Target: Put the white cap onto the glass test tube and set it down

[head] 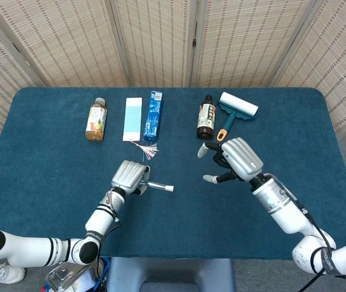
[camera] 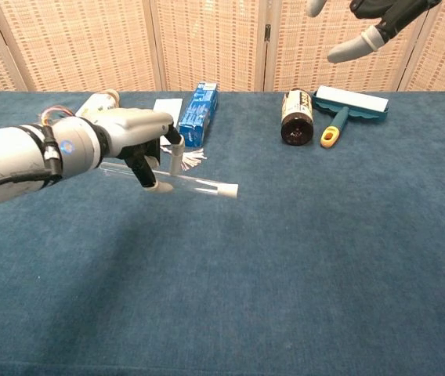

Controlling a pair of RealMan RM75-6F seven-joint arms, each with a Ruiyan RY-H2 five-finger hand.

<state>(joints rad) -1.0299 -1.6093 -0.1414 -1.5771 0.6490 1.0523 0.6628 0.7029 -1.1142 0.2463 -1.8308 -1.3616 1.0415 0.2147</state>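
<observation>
One capped test tube (camera: 177, 181) in left robot hand (head: 130, 176), mid-table

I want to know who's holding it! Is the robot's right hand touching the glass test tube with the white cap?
Apart. The head view shows blue tablecloth between the right hand and the glass test tube, which the left hand holds.

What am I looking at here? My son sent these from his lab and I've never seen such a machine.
It is a two-armed robot with human-like hands, at a blue table. One picture looks down from its head, the other forward from its chest. Its left hand holds a glass test tube with a white cap on its end. Its right hand is raised and holds nothing. At the table's far side are a tea bottle, a blue box, a dark bottle and a lint roller.
</observation>
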